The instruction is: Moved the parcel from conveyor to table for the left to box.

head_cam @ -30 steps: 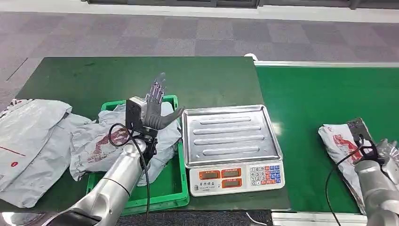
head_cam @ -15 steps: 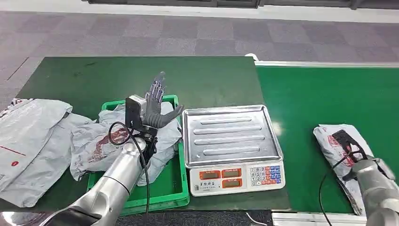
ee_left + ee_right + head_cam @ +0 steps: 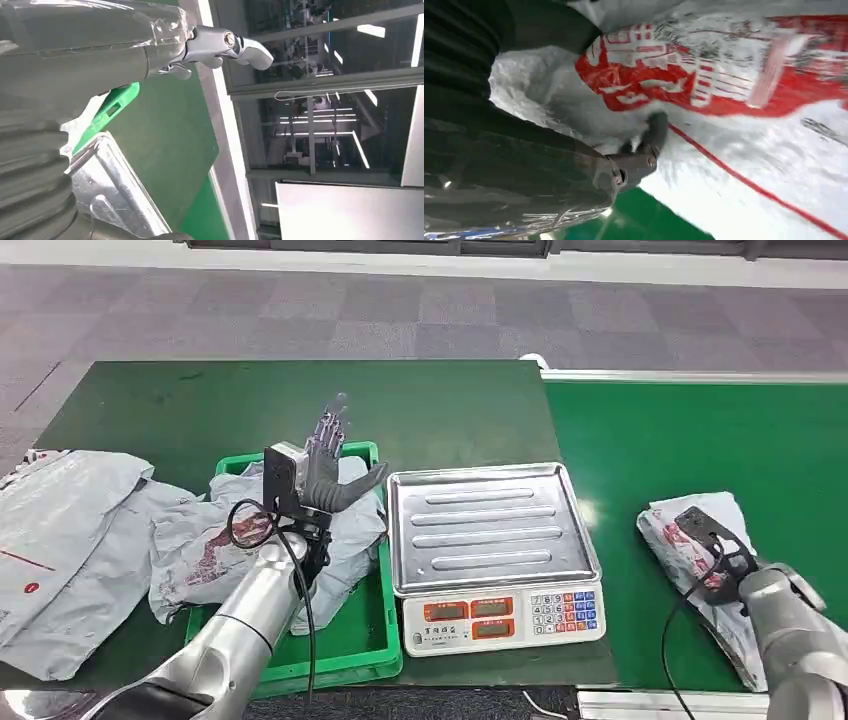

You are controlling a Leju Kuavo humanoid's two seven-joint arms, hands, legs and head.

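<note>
Sliding leftward along the conveyor (image 3: 700, 430) since the earlier frames, the parcel (image 3: 690, 540) is now lying nearer the scale, and my right arm is tracking it. Going from the left: loose grey bags (image 3: 60, 530) are lying on the desk (image 3: 200, 410), and beside them more bagged parcels are filling the green box (image 3: 350, 645). I am holding the left hand (image 3: 325, 465) raised above that box, fingers spread and gripping nothing, which I judge keeps it ready to receive and clear of the route. Next, the scale (image 3: 490, 540) is sitting with its steel tray bare, between box and belt, probably as the drop point. On the conveyor, the right hand (image 3: 644, 150) is pressing into the parcel's crinkled plastic; in the right wrist view one finger is digging into the wrapper, but I cannot tell whether the hand is truly gripping it. The parcel is lying on the belt, not yet on the desk.
</note>
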